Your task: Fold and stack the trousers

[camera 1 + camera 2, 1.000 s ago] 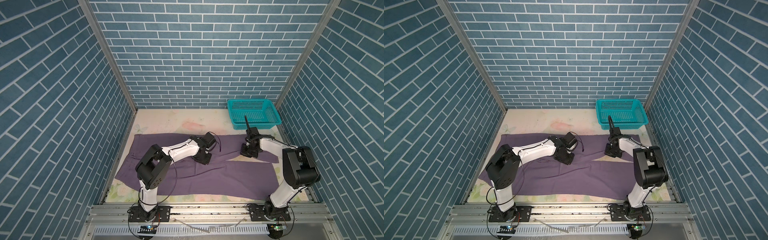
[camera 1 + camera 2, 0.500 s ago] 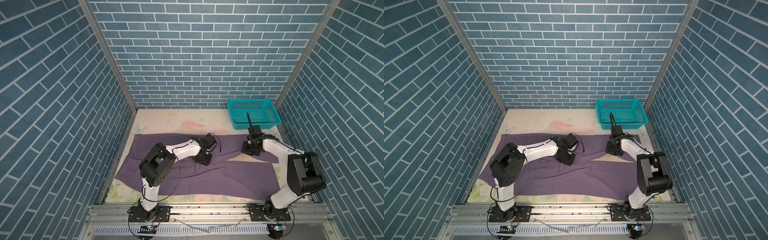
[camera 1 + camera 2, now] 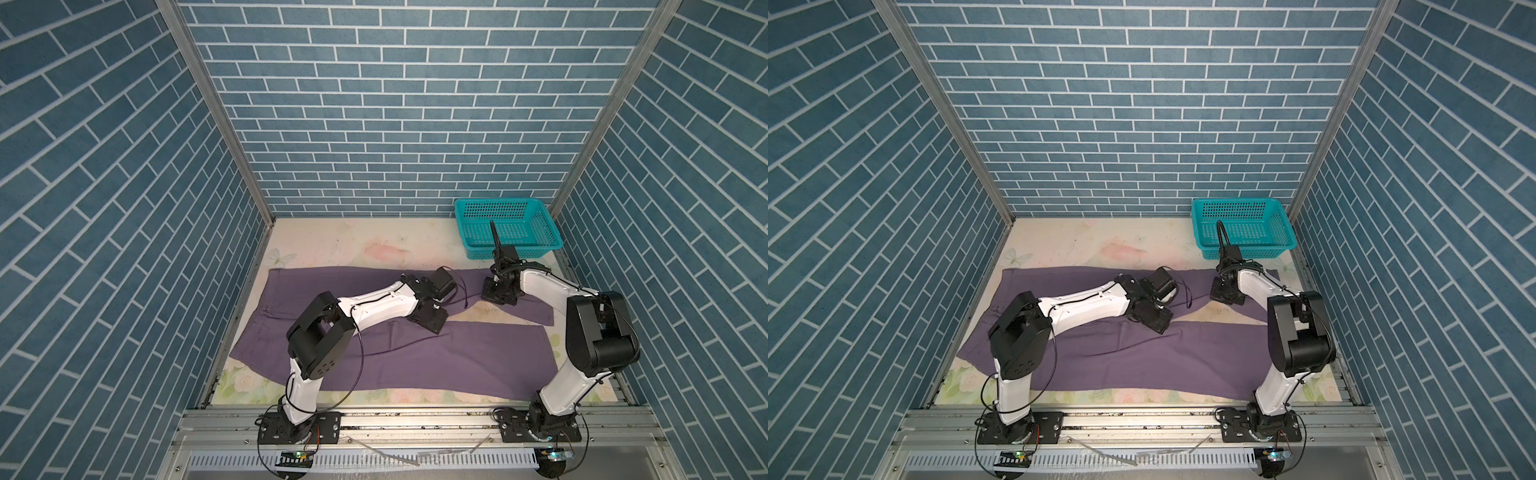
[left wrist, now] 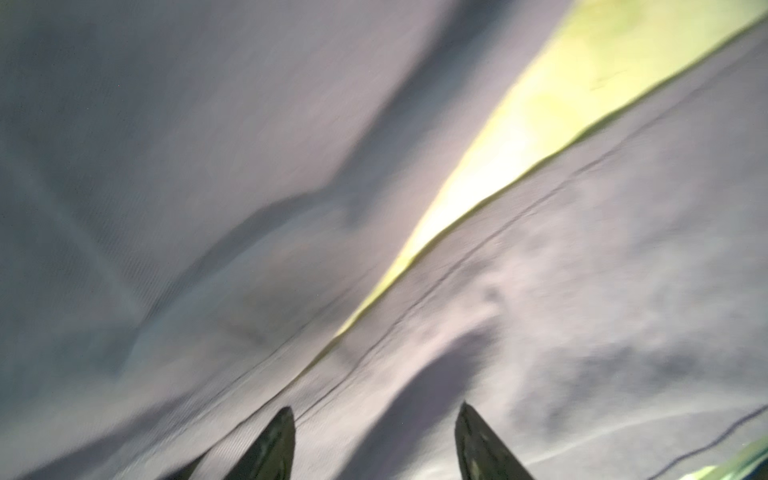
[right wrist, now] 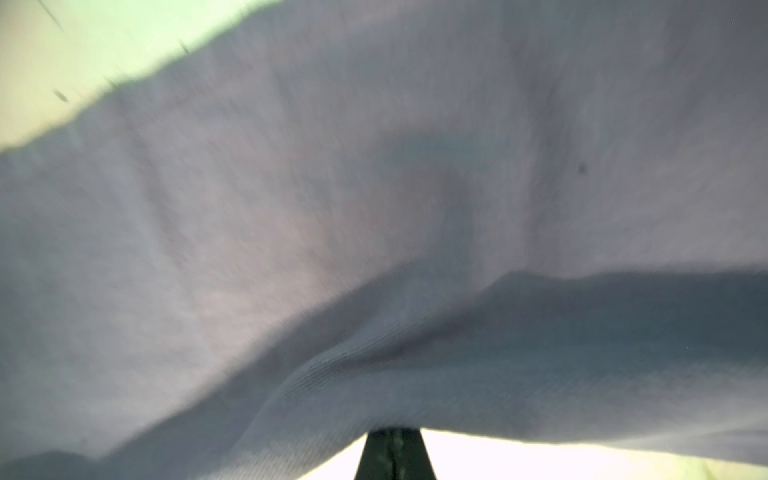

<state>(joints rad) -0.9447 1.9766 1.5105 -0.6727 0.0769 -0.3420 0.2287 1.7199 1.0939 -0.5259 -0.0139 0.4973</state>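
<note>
Both wrist views show the trousers blurred.

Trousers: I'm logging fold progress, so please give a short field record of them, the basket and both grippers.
garment: muted purple soft-fabric trousers, spread flat on the pale floral table, legs apart, unfolded
left gripper: open, over the cloth, holding nothing
right gripper: shut on the far leg's inner edge
basket: teal perforated plastic basket, far right corner, empty
</note>
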